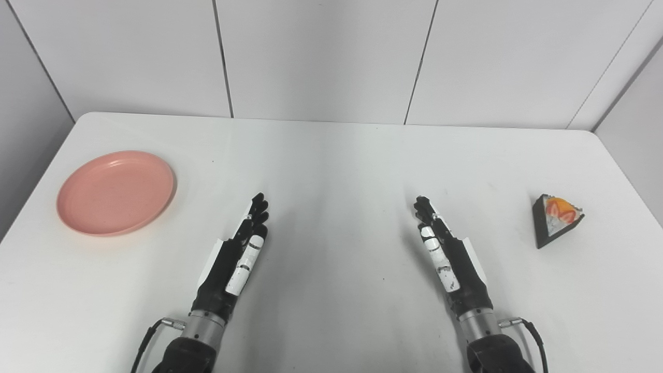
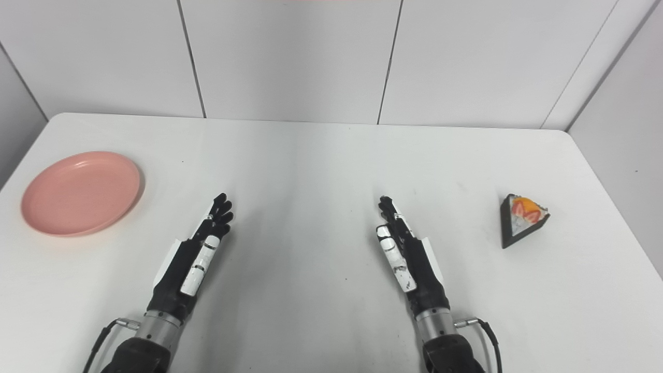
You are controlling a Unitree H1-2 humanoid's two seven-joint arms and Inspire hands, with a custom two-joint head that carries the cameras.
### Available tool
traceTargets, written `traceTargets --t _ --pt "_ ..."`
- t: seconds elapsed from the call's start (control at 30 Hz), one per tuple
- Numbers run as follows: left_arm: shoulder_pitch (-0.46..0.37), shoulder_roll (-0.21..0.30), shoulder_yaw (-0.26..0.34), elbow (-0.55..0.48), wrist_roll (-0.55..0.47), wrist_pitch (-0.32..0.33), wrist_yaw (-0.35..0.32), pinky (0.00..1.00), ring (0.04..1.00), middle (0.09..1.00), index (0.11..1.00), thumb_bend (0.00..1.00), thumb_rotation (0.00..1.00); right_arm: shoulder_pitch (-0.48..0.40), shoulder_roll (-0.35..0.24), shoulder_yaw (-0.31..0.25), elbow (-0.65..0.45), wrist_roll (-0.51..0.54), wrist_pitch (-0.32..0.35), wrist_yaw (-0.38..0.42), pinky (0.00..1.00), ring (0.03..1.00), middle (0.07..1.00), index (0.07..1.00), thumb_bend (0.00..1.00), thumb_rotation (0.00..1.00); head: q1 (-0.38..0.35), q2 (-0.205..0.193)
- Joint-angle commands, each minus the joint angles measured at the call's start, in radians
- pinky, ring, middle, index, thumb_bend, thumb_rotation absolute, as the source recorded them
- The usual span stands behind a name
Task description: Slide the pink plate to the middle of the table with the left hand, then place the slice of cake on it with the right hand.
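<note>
the pink plate (image 1: 116, 192) lies flat near the left edge of the white worktop (image 1: 331, 155), well apart from the left hand (image 1: 239, 258), which hovers low over the near middle with its fingers straight and close together, holding nothing. the right hand (image 1: 446, 253) mirrors it, also extended and empty. the slice of cake (image 1: 557, 219) sits far to the right, near that edge. the plate looks light, rigid and smooth, so it should slide easily under fingertips pressed on its rim or shallow well; round, it has no long axis. the cake is a wedge resting on one side, its decorated face turned up toward the camera and its tip pointing toward the near left; it looks like a stiff model, best pinched across its dark flanks.
</note>
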Motion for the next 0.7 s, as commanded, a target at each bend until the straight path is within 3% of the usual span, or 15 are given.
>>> traceTargets --t 0.0,0.67 --pt "0.035 0.007 -0.005 0.035 -0.002 0.000 -0.009 0.96 0.973 0.991 0.967 0.46 1.00 0.001 0.000 0.011 -0.010 0.002 0.011 0.015 0.93 0.945 0.941 0.937 0.31 1.00 0.001 -0.001" --pt "0.036 0.009 -0.008 0.030 0.002 0.008 -0.010 0.96 0.978 0.994 0.971 0.48 1.00 0.001 0.001 0.010 -0.008 0.003 0.006 0.014 0.94 0.942 0.939 0.934 0.31 1.00 0.002 -0.001"
